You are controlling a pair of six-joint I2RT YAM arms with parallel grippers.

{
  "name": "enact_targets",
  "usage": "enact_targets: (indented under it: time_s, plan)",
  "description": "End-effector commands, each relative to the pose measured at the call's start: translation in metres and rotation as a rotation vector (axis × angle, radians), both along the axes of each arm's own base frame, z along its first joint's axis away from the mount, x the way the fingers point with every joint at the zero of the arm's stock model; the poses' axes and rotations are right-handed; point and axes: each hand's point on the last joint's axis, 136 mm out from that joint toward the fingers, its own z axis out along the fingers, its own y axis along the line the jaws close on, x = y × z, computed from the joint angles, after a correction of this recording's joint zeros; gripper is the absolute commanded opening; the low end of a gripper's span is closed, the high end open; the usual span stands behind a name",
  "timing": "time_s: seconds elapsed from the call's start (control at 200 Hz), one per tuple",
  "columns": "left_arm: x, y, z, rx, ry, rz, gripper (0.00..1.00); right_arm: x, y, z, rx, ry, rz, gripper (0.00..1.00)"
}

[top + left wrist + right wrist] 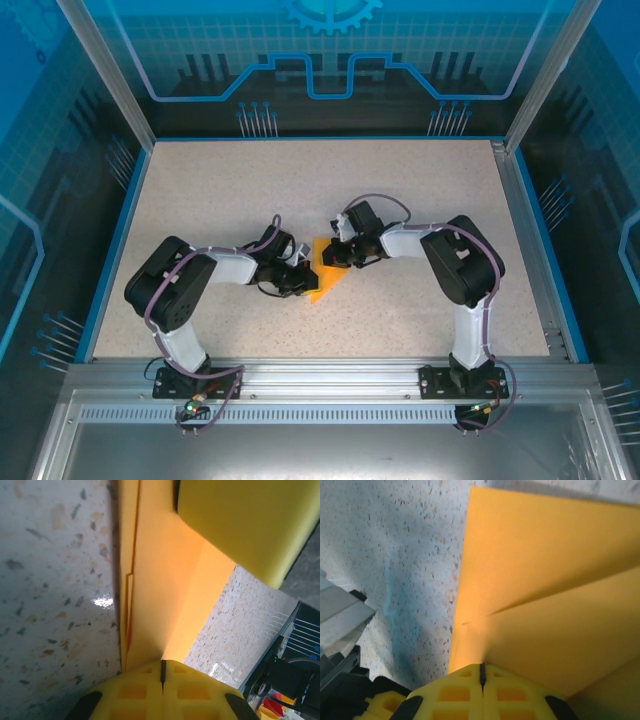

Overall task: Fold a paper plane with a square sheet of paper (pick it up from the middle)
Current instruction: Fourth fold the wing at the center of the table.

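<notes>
Folded paper (pixel 327 272), a creased orange triangle, lying flat on the surface (pixel 200 190) between the two pincers. The left pincer (pixel 162 674) is clenched, its tips meeting in a closed seam at the paper's near edge. The paper runs straight ahead of it, with stacked folded edges (pixel 131 600) just left of its midline and bare surface beyond them. The right pincer (pixel 482 674) is likewise clenched, tips down at the paper's margin, and a crease (pixel 545 595) slants away ahead and to its right. Whether either pincer nips a layer or merely presses on top cannot be told. A yellow block (pixel 240 525), probably a finger of the right pincer, rests on the paper ahead and right of the left pincer. The step in hand appears to be flattening a fold, with the plane far from finished. To do it well, one pincer should pin the layers while the other runs its closed tips along the fold line, lightly enough not to drag the thin paper. The stacked edges should be aligned before the crease is sharpened, since a skewed early fold would carry into later ones.
</notes>
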Motion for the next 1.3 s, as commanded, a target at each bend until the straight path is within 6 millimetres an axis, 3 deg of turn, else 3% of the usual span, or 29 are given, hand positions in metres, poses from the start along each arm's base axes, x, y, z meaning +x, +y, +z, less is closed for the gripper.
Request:
enact_targets:
  time_s: [0.0, 0.3, 0.685, 0.95, 1.165, 1.295]
  plan:
    - [-0.037, 0.032, -0.044, 0.180, 0.148, 0.026, 0.00, 0.025, -0.014, -0.017, -0.072, -0.028, -0.065, 0.02]
    - [-0.045, 0.038, -0.049, 0.200, 0.161, 0.019, 0.00, 0.050, -0.022, -0.015, -0.085, -0.031, -0.099, 0.04]
    - [-0.047, 0.040, -0.050, 0.208, 0.160, 0.014, 0.00, 0.095, -0.049, -0.018, -0.068, -0.036, -0.185, 0.05]
    - [-0.055, 0.045, -0.051, 0.225, 0.160, -0.005, 0.00, 0.112, -0.065, -0.018, -0.057, -0.041, -0.238, 0.06]
    - [-0.064, 0.052, -0.051, 0.252, 0.160, -0.035, 0.00, 0.122, -0.070, -0.003, -0.020, -0.076, -0.244, 0.08]
    - [-0.067, 0.054, -0.050, 0.262, 0.156, -0.051, 0.00, 0.125, -0.068, 0.016, 0.005, -0.105, -0.229, 0.09]
